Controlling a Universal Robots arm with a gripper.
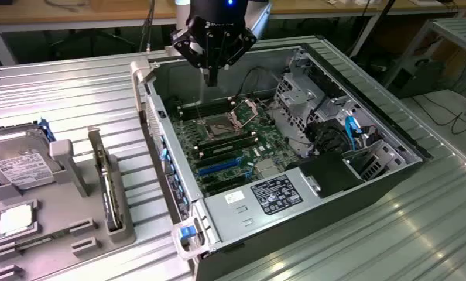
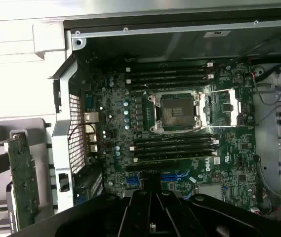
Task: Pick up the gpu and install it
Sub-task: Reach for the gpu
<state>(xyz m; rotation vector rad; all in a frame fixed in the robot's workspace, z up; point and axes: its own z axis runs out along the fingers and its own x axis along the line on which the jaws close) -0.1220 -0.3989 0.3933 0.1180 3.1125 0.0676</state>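
Gpu (image 1: 110, 193), a thin green circuit-board card, is found standing on edge in a slot of the grey moulded holder (image 1: 61, 234), to the right of the silver boxy hard drive (image 1: 14, 161), at the exterior view's left. Further right, the black gripper (image 1: 211, 79) is positioned above the open silver computer case (image 1: 167, 140). Its fingers are pressed together, nothing is grasped, and it is well apart from the card.
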